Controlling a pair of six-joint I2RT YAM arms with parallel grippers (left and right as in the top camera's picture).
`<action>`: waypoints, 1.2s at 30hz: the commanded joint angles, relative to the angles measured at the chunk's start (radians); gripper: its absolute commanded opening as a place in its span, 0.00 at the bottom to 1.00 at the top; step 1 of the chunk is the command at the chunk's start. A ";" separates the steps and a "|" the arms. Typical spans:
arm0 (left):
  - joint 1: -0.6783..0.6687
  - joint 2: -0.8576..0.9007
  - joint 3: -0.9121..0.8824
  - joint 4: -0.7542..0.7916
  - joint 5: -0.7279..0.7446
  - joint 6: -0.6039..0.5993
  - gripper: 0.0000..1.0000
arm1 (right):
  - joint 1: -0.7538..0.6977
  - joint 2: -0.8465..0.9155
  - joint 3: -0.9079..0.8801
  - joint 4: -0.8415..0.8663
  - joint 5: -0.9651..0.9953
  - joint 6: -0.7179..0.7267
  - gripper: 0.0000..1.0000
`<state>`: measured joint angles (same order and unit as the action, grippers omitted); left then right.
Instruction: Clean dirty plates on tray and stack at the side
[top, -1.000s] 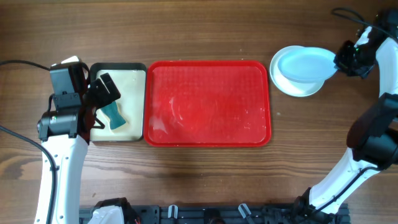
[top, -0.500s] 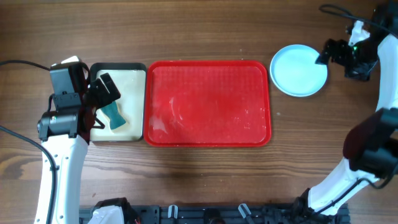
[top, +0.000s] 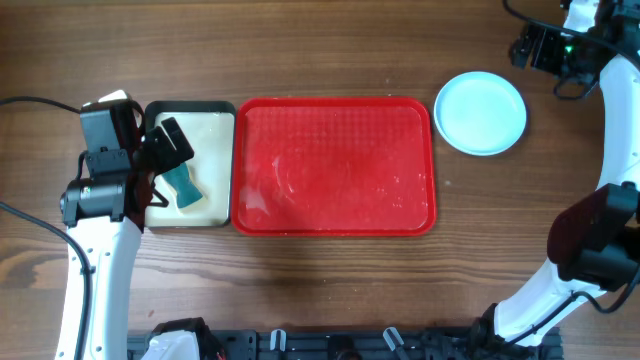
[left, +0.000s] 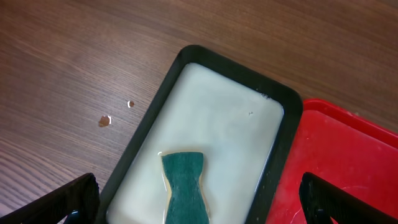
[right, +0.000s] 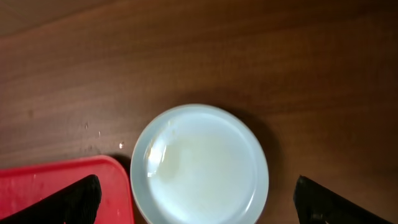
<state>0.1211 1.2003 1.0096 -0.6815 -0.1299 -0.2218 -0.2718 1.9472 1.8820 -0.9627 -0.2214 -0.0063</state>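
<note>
Brown wood-grain surface (top: 330, 50), seen from above, with both arms under my remote control. At centre lies the red tray (top: 333, 165), its floor bare apart from a few glossy patches. Just off its right short edge, at the side and not touching it, sits a pale aqua plate (top: 481, 112), level on the wood; from above I cannot tell whether other plates lie beneath it. The right wrist view shows the same plate (right: 199, 165) beside the tray's corner (right: 62, 186). The right jaws, at the far right corner of the surface, are spread wide and hold nothing, well clear of the plate.

Against the red tray's left edge rests a black-rimmed tray (top: 205, 135) with a cream interior, holding a teal sponge (top: 183, 187) near its front. The left jaws hover above this smaller tray, likewise spread and gripping nothing. Two small drops of water lie on the wood beside it in the left wrist view.
</note>
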 joint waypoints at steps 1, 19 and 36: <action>0.006 -0.005 0.011 0.003 0.005 0.006 1.00 | -0.004 -0.036 0.005 0.027 -0.011 -0.017 1.00; 0.006 -0.005 0.011 0.003 0.005 0.006 1.00 | 0.270 -1.078 -0.087 0.076 -0.011 -0.190 1.00; 0.006 -0.005 0.011 0.003 0.005 0.006 1.00 | 0.278 -1.899 -1.376 1.087 -0.096 -0.222 1.00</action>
<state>0.1211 1.2003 1.0092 -0.6811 -0.1295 -0.2214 0.0013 0.0978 0.6468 0.0345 -0.2695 -0.2310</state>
